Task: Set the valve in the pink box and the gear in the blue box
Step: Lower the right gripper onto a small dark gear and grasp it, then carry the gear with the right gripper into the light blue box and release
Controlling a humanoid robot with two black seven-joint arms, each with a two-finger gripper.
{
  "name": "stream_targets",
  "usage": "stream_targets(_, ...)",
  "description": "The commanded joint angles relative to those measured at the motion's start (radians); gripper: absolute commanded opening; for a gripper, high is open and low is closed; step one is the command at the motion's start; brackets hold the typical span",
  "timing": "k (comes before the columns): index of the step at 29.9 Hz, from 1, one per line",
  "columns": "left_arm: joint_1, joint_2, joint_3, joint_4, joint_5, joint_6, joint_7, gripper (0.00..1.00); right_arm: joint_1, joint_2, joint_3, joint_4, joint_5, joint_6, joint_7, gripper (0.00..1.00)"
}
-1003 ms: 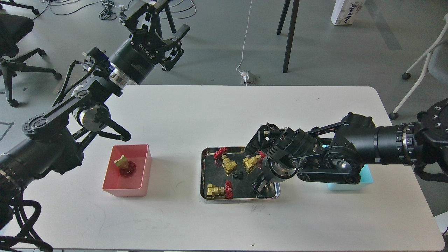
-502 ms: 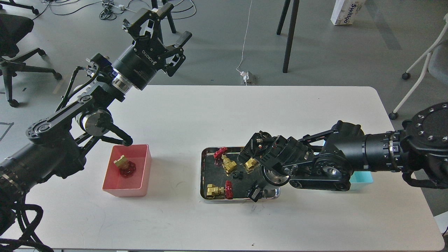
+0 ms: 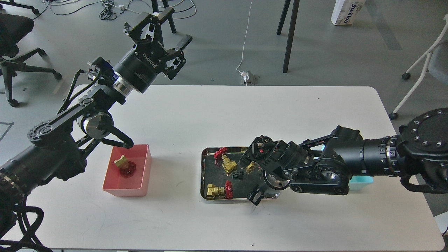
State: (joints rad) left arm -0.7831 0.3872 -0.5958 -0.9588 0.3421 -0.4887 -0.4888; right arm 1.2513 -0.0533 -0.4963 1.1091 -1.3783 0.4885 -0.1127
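Observation:
The pink box (image 3: 115,185) stands at the table's left with one brass valve (image 3: 124,166) with a red handwheel inside. The steel tray (image 3: 203,175) in the middle holds a valve (image 3: 225,161) at the back, another (image 3: 217,190) at the front, a third (image 3: 250,167) partly under my right arm, and a tiny black gear (image 3: 238,175). My right gripper (image 3: 254,196) hangs over the tray's front right corner; its fingers are dark and I cannot tell them apart. The blue box (image 3: 360,179) is mostly hidden behind my right arm. My left gripper (image 3: 178,24) is open and empty, raised beyond the table's back left.
My left elbow (image 3: 94,126) hangs just behind the pink box. An office chair (image 3: 14,35) stands at the far left, and another chair (image 3: 430,59) at the far right. Black stand legs (image 3: 290,35) and cables (image 3: 245,42) are on the floor behind the table.
My right arm has slid left and forward over the tray, covering more of the rear right valve. My left gripper has shifted slightly right and down, still open.

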Motion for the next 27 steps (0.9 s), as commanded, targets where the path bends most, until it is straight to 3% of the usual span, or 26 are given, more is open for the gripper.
stream_targets(1,0.004,-0.002,0.001,-0.001,0.0,0.0,0.0,0.77,-0.001,-0.003,-0.001,0.002,0.001,0.0,0.001,0.24)
stream_targets(7,0.011,-0.002,-0.001,-0.005,0.0,0.0,0.0,0.77,0.0,-0.008,-0.001,0.005,0.001,0.0,-0.001,0.13)
stream_targets(13,0.013,-0.002,-0.001,-0.005,0.0,0.0,0.0,0.77,0.058,-0.077,0.021,0.049,0.011,0.0,0.002,0.09)
stream_targets(17,0.013,-0.004,-0.001,-0.006,0.0,0.0,0.0,0.77,0.129,-0.279,0.116,0.138,0.021,0.0,0.008,0.08)
stream_targets(21,0.011,-0.03,-0.001,-0.005,0.0,0.0,0.0,0.77,0.152,-0.578,0.234,0.219,0.041,0.0,0.013,0.08)
stream_targets(25,0.013,-0.05,-0.001,-0.005,0.001,0.0,0.0,0.77,0.1,-0.825,0.252,0.259,0.05,0.0,0.013,0.08)
stream_targets(27,0.011,-0.062,0.001,-0.005,0.003,0.0,0.0,0.77,0.033,-0.878,0.272,0.258,0.047,0.0,0.013,0.08)
